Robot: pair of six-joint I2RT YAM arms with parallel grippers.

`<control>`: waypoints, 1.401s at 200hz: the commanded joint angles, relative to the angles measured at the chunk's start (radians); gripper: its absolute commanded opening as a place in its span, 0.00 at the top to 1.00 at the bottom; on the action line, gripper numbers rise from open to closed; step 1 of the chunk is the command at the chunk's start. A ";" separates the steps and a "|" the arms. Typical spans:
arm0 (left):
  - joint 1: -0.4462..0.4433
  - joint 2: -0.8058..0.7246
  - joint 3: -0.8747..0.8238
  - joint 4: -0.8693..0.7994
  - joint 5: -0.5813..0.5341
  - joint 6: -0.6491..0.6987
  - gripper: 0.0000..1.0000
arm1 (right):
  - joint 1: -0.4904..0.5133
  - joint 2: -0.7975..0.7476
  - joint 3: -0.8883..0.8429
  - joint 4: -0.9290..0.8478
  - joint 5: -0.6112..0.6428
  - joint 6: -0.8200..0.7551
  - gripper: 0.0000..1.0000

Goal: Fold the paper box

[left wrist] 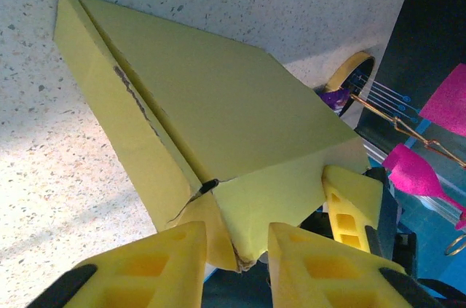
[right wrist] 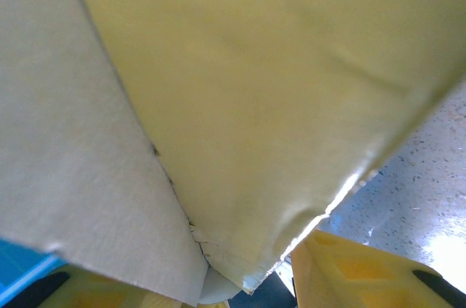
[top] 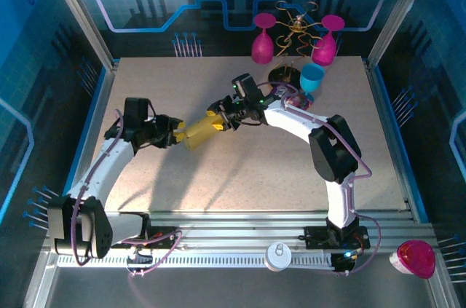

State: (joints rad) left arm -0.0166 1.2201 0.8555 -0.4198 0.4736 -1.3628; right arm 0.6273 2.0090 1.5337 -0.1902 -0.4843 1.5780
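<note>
A speckled beige tabletop [top: 240,184] sits inside a blue-lit enclosure, with a blue cup [top: 313,77] near its far edge. At mid-table the paper box [top: 198,133] — yellow, partly folded — hangs between both arms. The left pincer [top: 177,131] is part open at one corner of it. The right pincer [top: 220,120] straddles the opposite end and seems clamped on it, though that close view is blurred.

We stretch both arms inward, elbows bent outward, wrists facing each other. Our left gripper [top: 180,132] points right, fingers [left wrist: 164,268] part open at corner of paper box [top: 199,131]. Our right gripper [top: 219,123] points left, fingers [right wrist: 364,279] clamped on opposite end.
</note>
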 commanded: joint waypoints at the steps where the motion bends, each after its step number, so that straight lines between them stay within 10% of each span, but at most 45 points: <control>1: 0.009 0.013 -0.005 0.015 0.031 -0.001 0.73 | 0.001 0.028 0.025 -0.020 -0.013 0.011 0.58; 215: 0.023 0.061 -0.011 -0.033 0.059 0.104 0.82 | -0.002 0.048 0.054 -0.026 -0.014 0.014 0.59; 280: 0.076 0.058 0.015 -0.103 0.070 0.178 0.69 | -0.002 0.057 0.079 -0.040 -0.014 0.011 0.59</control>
State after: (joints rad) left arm 0.0307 1.2568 0.8421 -0.4206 0.5488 -1.2472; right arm 0.6273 2.0445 1.5822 -0.1989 -0.4911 1.5784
